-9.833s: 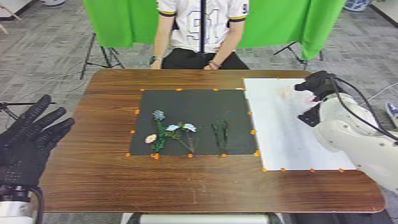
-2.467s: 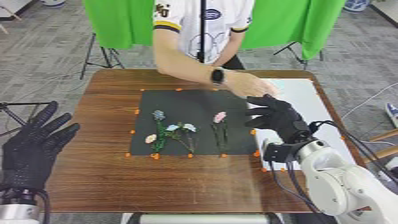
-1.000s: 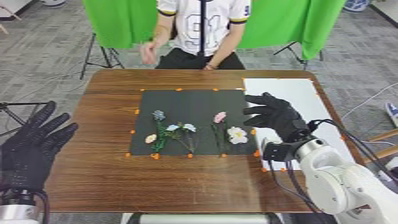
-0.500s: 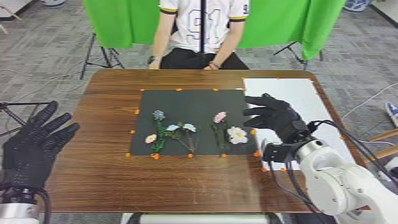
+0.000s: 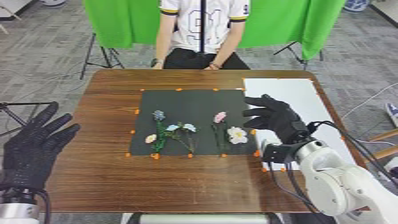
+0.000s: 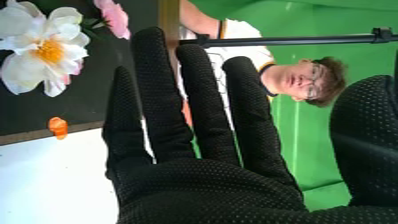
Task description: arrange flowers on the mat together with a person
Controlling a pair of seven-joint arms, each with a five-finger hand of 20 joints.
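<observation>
Right robot hand (image 5: pixel 283 121), fingers (image 6: pixel 206 100) straight, spread

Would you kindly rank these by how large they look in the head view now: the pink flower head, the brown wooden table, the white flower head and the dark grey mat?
1. Brown wooden table
2. Dark grey mat
3. White flower head
4. Pink flower head

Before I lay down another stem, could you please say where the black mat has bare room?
The black rectangular mat looks bare between its far edge and the blue flower and pink flower. Its near half is crowded with green stems and a large white bloom.
</observation>
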